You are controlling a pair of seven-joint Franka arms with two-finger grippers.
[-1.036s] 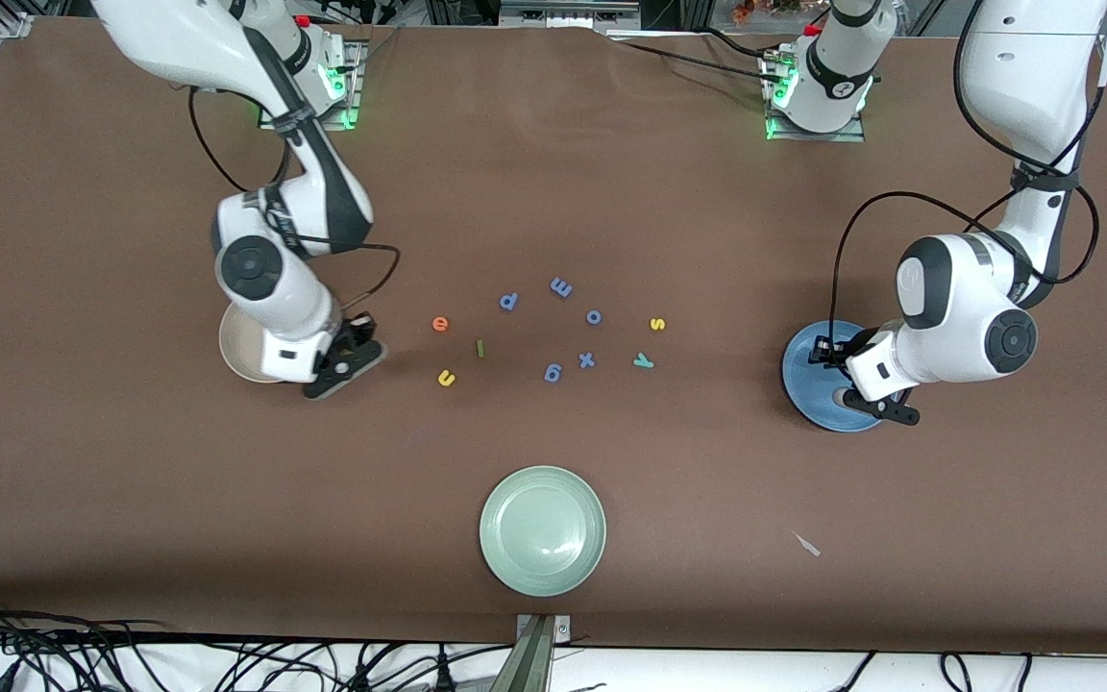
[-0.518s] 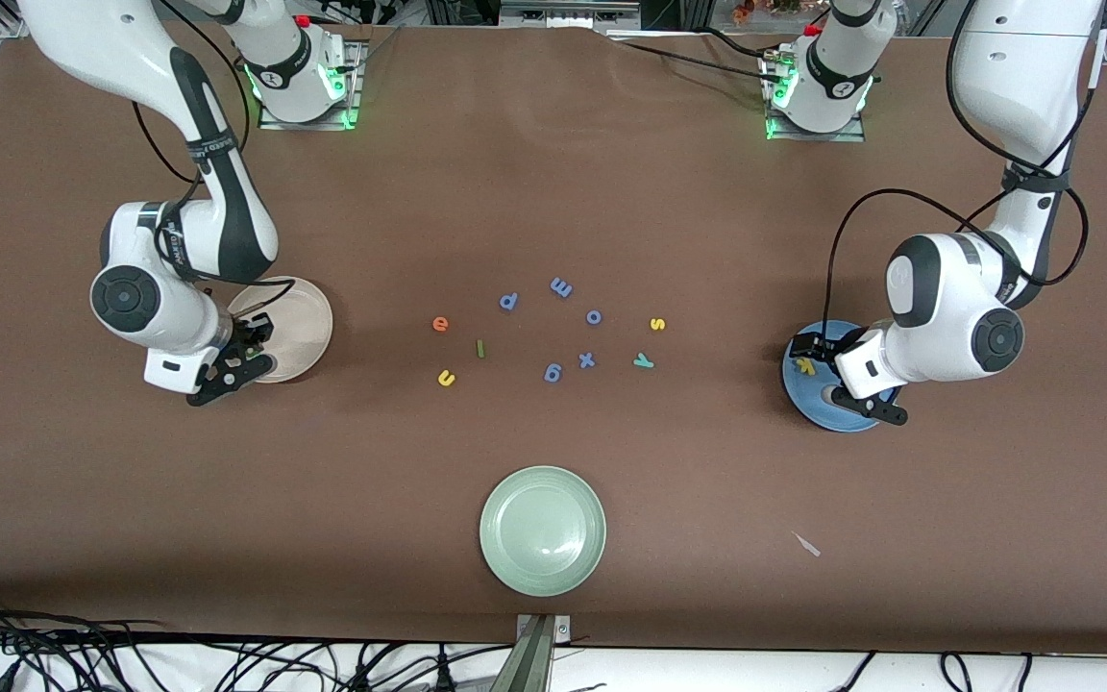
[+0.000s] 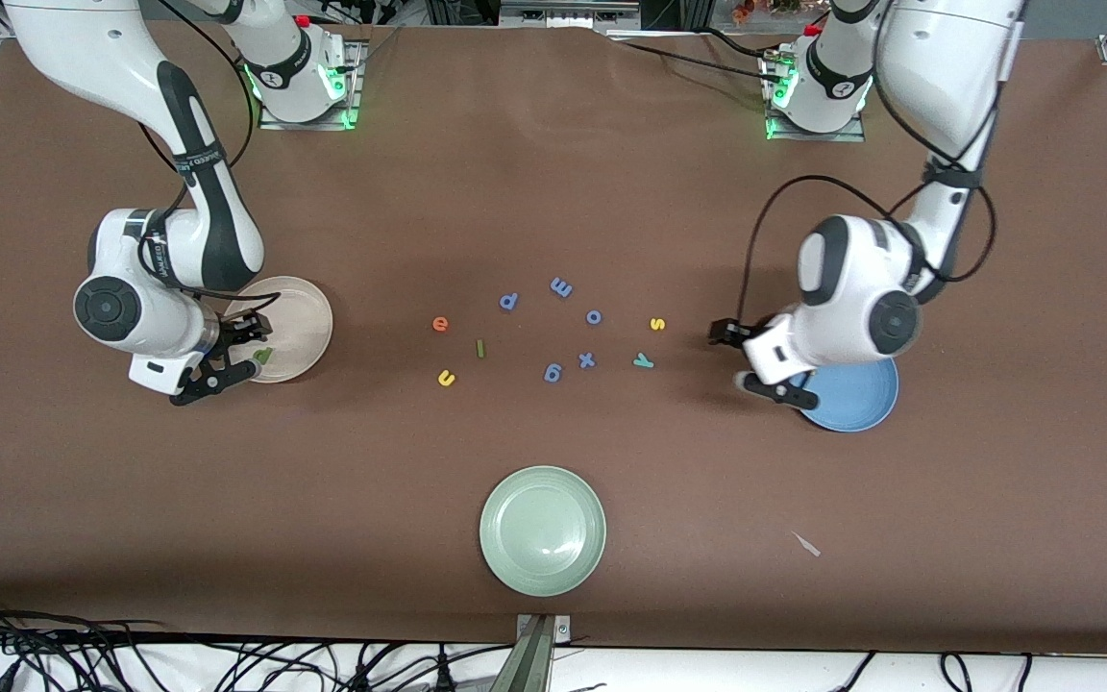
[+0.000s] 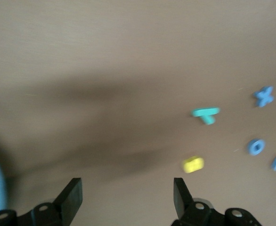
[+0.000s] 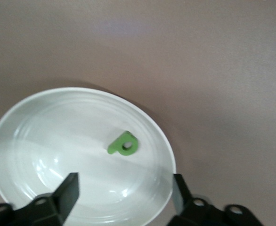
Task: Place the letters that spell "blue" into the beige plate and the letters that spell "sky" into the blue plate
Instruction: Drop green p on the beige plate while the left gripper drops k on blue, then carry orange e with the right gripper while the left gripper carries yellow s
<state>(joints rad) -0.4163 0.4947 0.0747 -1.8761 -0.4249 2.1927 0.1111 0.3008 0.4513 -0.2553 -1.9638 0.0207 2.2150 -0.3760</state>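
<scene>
Heading my released left tool [image 3: 744,357] from the blue plate [image 3: 856,396] toward the yellow s [image 3: 657,324], I'd centre over it first; right tool [image 3: 233,352], released, hangs over the beige plate [image 3: 299,322] holding green b [image 5: 124,144].

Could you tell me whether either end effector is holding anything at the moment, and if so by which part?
Nothing is held. The right end effector is open over the beige plate, where the green b lies free. The left end effector is open beside the blue plate.
</scene>
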